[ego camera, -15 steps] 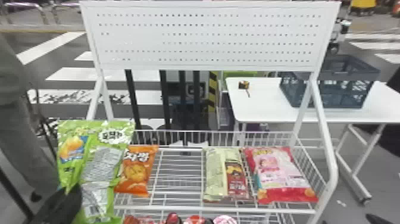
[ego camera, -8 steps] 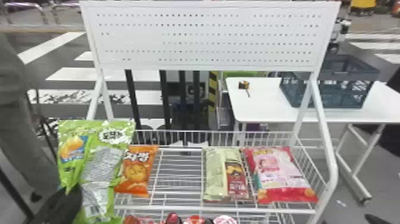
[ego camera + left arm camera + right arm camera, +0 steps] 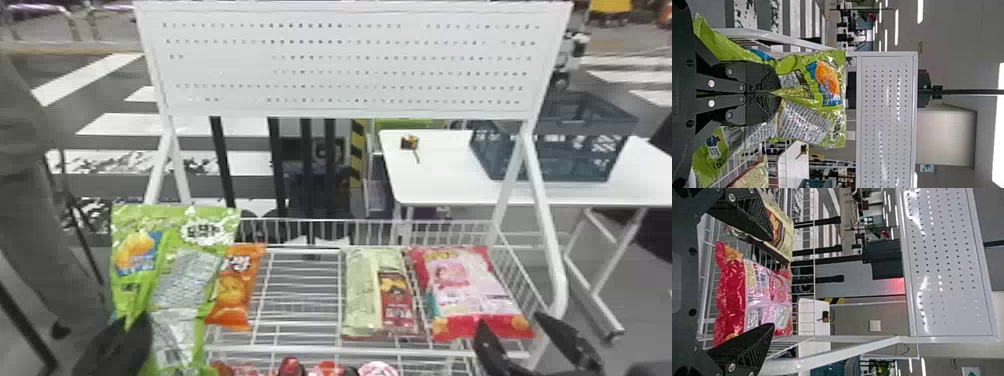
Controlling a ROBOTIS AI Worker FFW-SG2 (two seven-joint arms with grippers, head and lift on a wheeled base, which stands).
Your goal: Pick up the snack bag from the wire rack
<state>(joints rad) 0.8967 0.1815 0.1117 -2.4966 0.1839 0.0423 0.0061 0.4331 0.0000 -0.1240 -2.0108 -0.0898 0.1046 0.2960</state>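
So, the green snack bag (image 3: 172, 217) is at the far left end of the wire rack (image 3: 320, 350), pinched in the left gripper (image 3: 120, 345). The left wrist view shows both fingers (image 3: 762, 80) closed on a fold of it, with the bag bulging out on either side, so the pinched part is mostly buried. The gripper is cut off by the head view's bottom edge, as is the bag's lower end, and I can't tell if that end touches the rack.

The orange snack bag (image 3: 235, 290) is partly covered by the green one, so its left side is hard to make out. Further right lie a pale green snack bag (image 3: 360, 290) with a dark red panel, then a pink-and-red snack bag (image 3: 465, 285) just beside it.

The right gripper (image 3: 511, 322) has its fingers spread, empty, by that last bag's near edge; can't tell if they touch.

Some red-topped packages (image 3: 290, 367) poke up on the level below, mostly cropped. Beyond the rack, a post partly blocks the dark blue crate (image 3: 550, 165) on the white table (image 3: 440, 185).
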